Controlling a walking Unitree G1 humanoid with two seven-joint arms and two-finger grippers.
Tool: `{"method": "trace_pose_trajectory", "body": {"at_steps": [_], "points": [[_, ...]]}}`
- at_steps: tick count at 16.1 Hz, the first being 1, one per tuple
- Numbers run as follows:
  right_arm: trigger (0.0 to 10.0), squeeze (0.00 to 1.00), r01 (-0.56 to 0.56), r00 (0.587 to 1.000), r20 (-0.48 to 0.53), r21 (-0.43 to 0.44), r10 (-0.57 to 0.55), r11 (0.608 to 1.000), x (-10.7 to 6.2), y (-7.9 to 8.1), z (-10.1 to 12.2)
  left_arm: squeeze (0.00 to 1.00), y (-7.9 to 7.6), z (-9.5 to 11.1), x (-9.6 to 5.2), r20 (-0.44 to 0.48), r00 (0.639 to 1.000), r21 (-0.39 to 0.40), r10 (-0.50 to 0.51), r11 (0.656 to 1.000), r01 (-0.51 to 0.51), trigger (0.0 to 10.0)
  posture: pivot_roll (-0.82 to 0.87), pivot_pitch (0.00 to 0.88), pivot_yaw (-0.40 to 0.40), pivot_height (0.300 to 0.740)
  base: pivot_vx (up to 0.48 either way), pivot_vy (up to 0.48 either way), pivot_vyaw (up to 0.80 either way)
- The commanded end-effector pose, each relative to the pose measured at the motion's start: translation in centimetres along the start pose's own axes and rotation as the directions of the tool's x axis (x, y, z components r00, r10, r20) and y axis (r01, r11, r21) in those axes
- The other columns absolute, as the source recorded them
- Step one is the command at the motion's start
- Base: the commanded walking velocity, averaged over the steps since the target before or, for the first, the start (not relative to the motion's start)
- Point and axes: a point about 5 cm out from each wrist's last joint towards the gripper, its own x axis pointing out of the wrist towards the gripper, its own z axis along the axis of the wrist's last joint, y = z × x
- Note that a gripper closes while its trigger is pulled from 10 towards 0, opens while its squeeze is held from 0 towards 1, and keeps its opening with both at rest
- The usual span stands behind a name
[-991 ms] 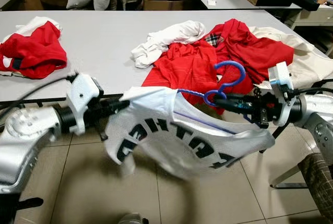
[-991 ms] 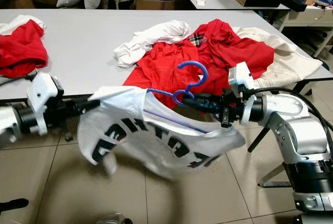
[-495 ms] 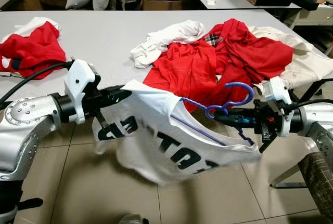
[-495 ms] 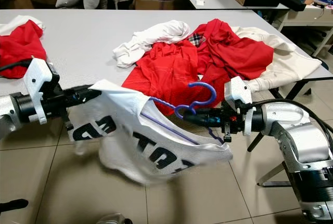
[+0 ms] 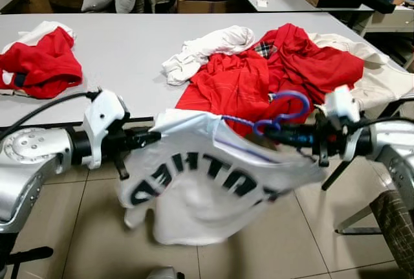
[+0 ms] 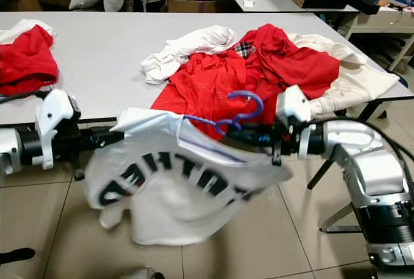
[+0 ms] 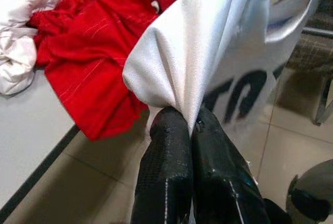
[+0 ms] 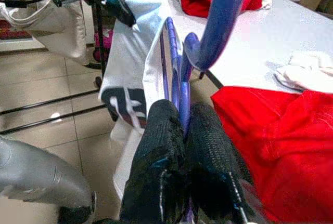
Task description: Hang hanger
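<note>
Left hand (image 5: 150,138) is clenched on a pinch of the white T-shirt (image 5: 213,182), fabric bunched between its two fingertips (image 7: 177,130). Right hand (image 5: 284,135) is clenched on the neck of the blue hanger (image 5: 272,118), directly below the hook.

Hazards, as judged:
- Thin fabric pinch at the left hand: tension across the garment could pull it free, dropping that side toward the floor.
- Hanger only partly inside the shirt: a tug could slide the collar off the hanger arm.
- Hook pointing toward the red clothes (image 5: 239,85) on the bench (image 5: 123,52): it could snag them.

Position: the shirt spans both hands, hanging in front of the bench edge, above the floor. The hanger lies at the shirt's right shoulder, hook rising just beside the right hand.
</note>
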Motion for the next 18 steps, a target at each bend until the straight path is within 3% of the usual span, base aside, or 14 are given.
{"method": "trace_pose_trajectory", "body": {"at_steps": [1,2,4,5,6,10,11,18], "points": [[10.0,0.0,0.032,0.999,0.031,-0.026,-0.031,0.999,-0.6,-0.4,0.9,0.0,-0.2,0.1,-0.1,-0.018,1.0,0.03,-0.001,1.0,0.002,0.0,0.1,0.0,-0.021,0.74,0.0,0.0,0.0],[10.0,0.0,0.013,0.999,0.047,-0.021,-0.012,1.0,-0.8,-0.4,1.2,0.0,-0.2,-1.0,0.3,-0.027,0.999,0.041,0.045,0.998,-0.044,3.8,0.1,0.0,-0.032,0.74,0.0,0.0,0.0],[10.0,0.0,-0.016,0.999,0.049,-0.016,0.016,1.0,-0.8,-0.2,1.3,0.0,0.0,-1.0,1.1,0.055,0.984,0.046,0.167,0.984,-0.17,10.0,0.1,0.0,-0.036,0.74,0.0,0.0,0.0],[10.0,0.0,-0.017,0.999,0.046,-0.015,0.018,1.0,-0.7,-0.2,1.3,0.0,-0.3,-0.8,1.3,0.099,0.982,0.014,0.161,0.987,-0.163,10.0,0.1,0.0,-0.037,0.74,0.0,0.0,0.0],[10.0,0.0,-0.016,0.999,0.043,-0.012,0.016,1.0,-0.6,-0.2,1.2,1.0,-0.6,-0.6,1.3,0.129,0.981,-0.016,0.148,0.989,-0.147,10.0,0.1,0.0,-0.038,0.74,0.0,0.0,0.0],[10.0,0.0,-0.012,0.999,0.043,-0.006,0.012,1.0,-0.7,-0.3,1.2,1.0,-1.0,-0.1,1.5,0.19,0.968,0.03,0.165,0.984,-0.173,10.0,0.1,0.0,-0.035,0.74,0.0,0.0,0.0],[10.0,0.0,-0.011,0.999,0.046,-0.006,0.011,1.0,-0.6,-0.3,1.2,0.0,-1.2,-0.1,1.8,0.196,0.968,0.035,0.156,0.986,-0.166,10.0,0.1,0.0,-0.033,0.74,0.0,0.0,0.0],[10.0,0.0,-0.005,0.999,0.053,0.0,0.005,1.0,-0.6,-0.3,1.3,0.0,-2.6,-0.8,3.4,0.207,0.96,0.016,0.19,0.98,-0.198,10.0,0.1,0.0,-0.038,0.74,0.0,0.0,0.0]]}}
